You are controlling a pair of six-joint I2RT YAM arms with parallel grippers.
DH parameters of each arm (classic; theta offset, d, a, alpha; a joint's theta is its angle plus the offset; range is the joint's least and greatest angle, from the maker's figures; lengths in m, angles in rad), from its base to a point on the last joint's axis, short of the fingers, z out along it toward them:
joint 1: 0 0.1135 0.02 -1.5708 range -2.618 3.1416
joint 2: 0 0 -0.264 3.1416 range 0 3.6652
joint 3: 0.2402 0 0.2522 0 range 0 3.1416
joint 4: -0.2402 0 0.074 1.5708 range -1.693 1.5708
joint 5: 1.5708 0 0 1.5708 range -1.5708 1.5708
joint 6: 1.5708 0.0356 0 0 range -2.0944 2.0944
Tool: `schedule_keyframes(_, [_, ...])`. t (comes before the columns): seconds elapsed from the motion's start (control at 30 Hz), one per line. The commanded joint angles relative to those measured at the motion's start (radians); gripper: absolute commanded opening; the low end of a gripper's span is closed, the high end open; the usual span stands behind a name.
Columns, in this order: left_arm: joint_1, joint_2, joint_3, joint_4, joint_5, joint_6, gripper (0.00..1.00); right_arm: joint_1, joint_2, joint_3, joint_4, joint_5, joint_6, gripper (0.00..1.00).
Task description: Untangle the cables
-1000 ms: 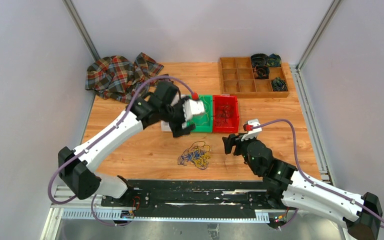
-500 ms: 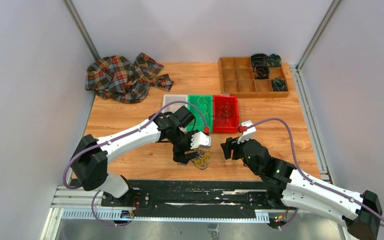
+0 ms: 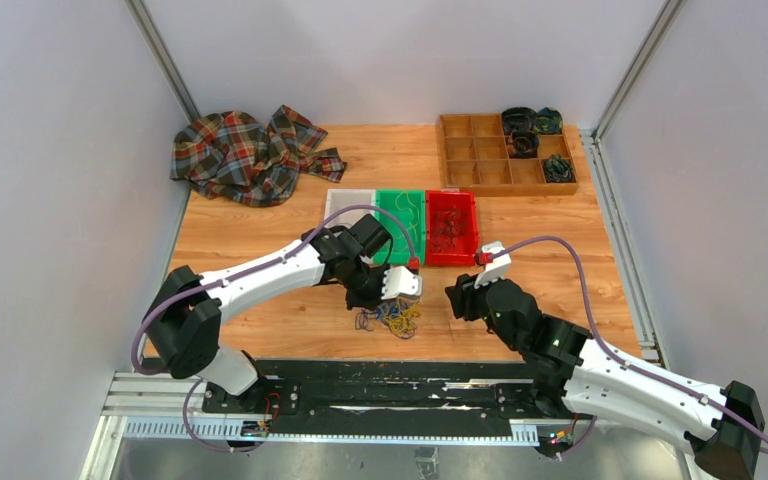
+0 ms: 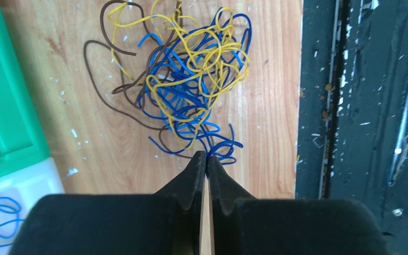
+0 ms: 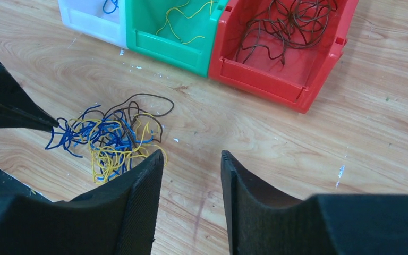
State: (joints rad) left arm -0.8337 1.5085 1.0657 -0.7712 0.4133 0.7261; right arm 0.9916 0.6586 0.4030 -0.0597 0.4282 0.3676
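Note:
The cables (image 3: 392, 316) lie as a fist-sized tangle of blue, yellow and dark brown wires near the table's front edge, also seen in the left wrist view (image 4: 191, 79) and the right wrist view (image 5: 111, 141). My left gripper (image 3: 368, 304) is down at the tangle's edge. Its jaws (image 4: 206, 157) are shut, tips pinching a blue cable loop (image 4: 223, 146). My right gripper (image 3: 457, 298) hovers to the right of the tangle, apart from it. It (image 5: 191, 159) is open, with only bare wood between its fingers.
Behind the tangle stand a white bin (image 3: 348, 203), a green bin (image 3: 402, 250) and a red bin (image 3: 452, 255), holding blue, yellow and dark wires respectively. A wooden compartment tray (image 3: 480, 150) sits back right, a plaid cloth (image 3: 245, 155) back left. A black rail (image 3: 380, 375) borders the front edge.
My left arm swung from over the bins down to the tangle and shut its jaws on a blue strand. The right gripper's jaws narrowed somewhat; that arm barely shifted.

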Motion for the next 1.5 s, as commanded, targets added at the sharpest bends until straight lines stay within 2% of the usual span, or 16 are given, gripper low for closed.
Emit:
schedule_keyframes(0.0, [-0.005,-0.065,-0.009,0.035,-0.021,-0.012,0.02,-0.011,-0.01,0.039,-0.01,-0.008,0.002,0.42])
schedule_keyframes(0.27, [-0.004,-0.118,0.04,-0.018,-0.029,-0.066,0.01,-0.01,0.001,0.04,0.029,-0.02,0.001,0.35])
schedule_keyframes(0.3, [-0.004,-0.124,0.058,-0.04,-0.031,-0.074,0.01,-0.01,0.006,0.04,0.05,-0.03,-0.005,0.38])
schedule_keyframes(0.4, [-0.004,-0.153,0.135,-0.098,-0.03,-0.088,0.01,-0.01,0.045,0.061,0.111,-0.067,-0.026,0.55])
schedule_keyframes(0.5, [-0.004,-0.168,0.212,-0.153,-0.028,-0.11,0.01,-0.008,0.091,0.108,0.186,-0.141,-0.061,0.66])
schedule_keyframes(0.63, [-0.005,-0.175,0.286,-0.208,-0.017,-0.125,0.01,0.023,0.158,0.178,0.263,-0.228,-0.106,0.74])
schedule_keyframes(0.8, [-0.004,-0.188,0.353,-0.247,-0.005,-0.145,0.01,0.097,0.217,0.23,0.315,-0.238,-0.131,0.75])
schedule_keyframes(1.13, [-0.004,-0.195,0.421,-0.27,-0.005,-0.198,0.0,0.178,0.255,0.225,0.413,-0.234,-0.125,0.74])
schedule_keyframes(1.47, [-0.005,-0.212,0.461,-0.317,0.04,-0.187,0.0,0.179,0.357,0.251,0.454,-0.105,-0.132,0.63])
